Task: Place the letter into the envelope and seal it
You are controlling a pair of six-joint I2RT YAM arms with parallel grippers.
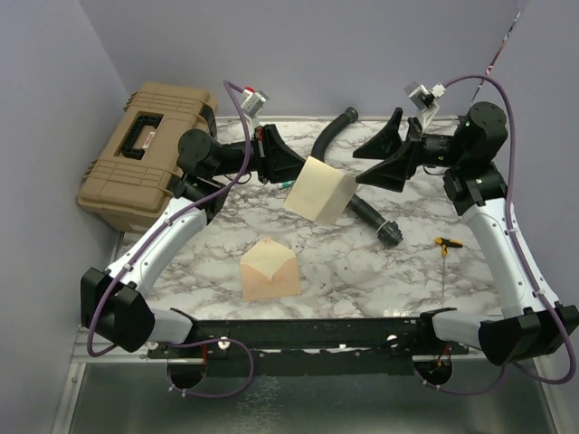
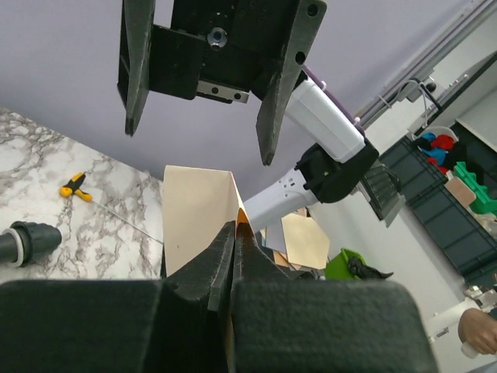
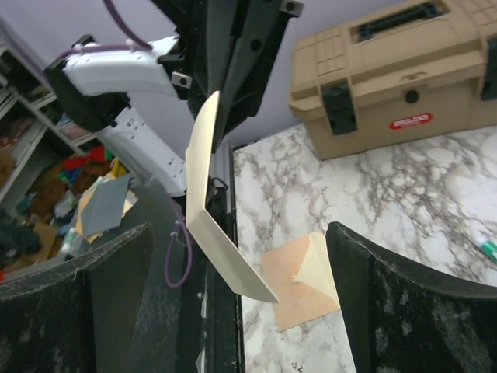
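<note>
From above, the letter point(image 1: 318, 190) is held up by the left gripper point(image 1: 288, 183), shut on one edge. It could slip or sag, as the right gripper point(image 1: 364, 165) is spread wide beside it, not touching. From the left wrist, both grippers are seen pointed at each other. From the right wrist, the envelope point(image 3: 299, 284) is seen on the table point(image 3: 404, 194) below, flap open.

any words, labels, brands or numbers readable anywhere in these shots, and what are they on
No text here can be quoted as readable.
Red label on the front of the tan toolbox: it carries pale lettering, too blurred to read.
Same label in the top view: too small to read.
Letter: no print visible on the faces shown.
Envelope: no print visible.
</note>
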